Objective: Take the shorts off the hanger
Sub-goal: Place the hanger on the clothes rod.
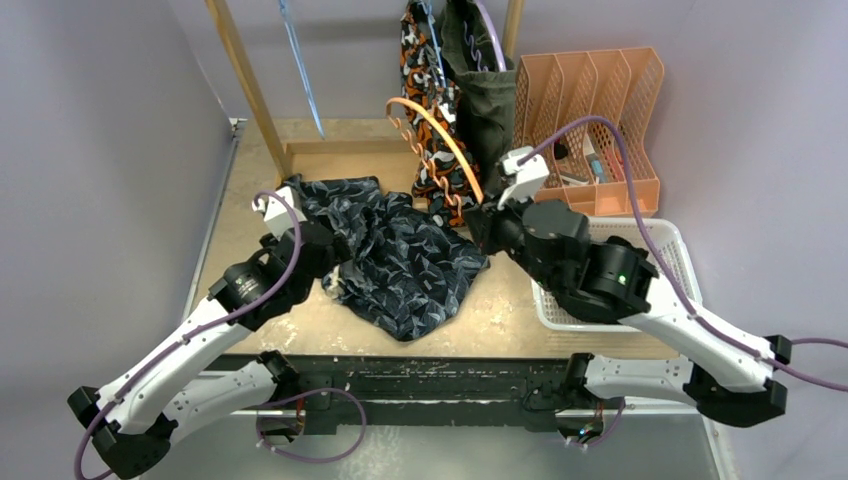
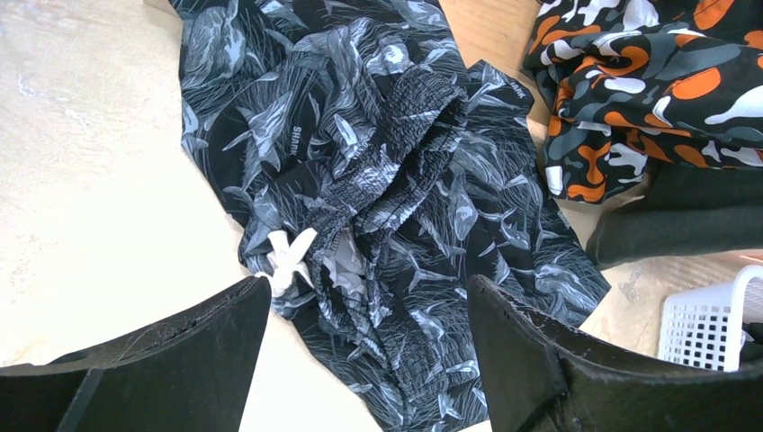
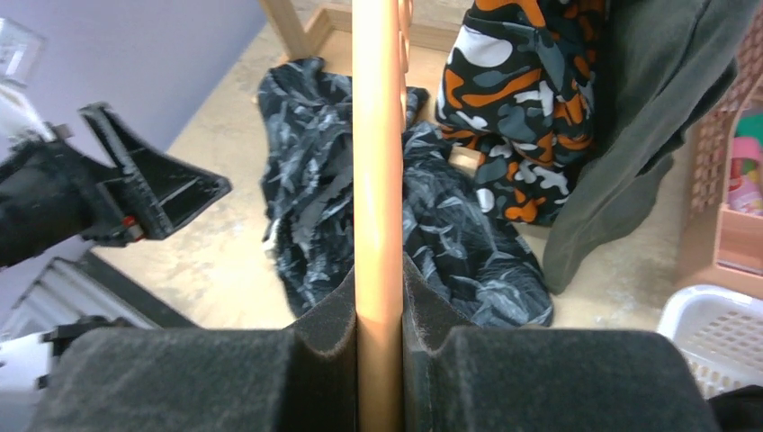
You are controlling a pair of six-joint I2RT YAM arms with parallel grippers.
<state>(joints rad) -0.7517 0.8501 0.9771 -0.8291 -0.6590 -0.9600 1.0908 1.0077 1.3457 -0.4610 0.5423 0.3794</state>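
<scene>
Navy shorts (image 1: 400, 255) — long axis far-left to near-right | right gripper (image 3: 379, 306) clamps hanger (image 3: 376, 135)

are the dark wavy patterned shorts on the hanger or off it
Off. The wavy-patterned shorts lie crumpled on the table; the orange hanger, clamped in the right pincer, shows bare where visible.

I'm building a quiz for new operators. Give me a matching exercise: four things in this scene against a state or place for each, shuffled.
1. dark patterned shorts
2. orange hanger
3. olive shorts
4. left tool

A. clamped in the right tool
B. hanging at the back
C. open, holding nothing
D. crumpled on the table

Pairs: 1-D, 2-A, 3-B, 4-C
</scene>
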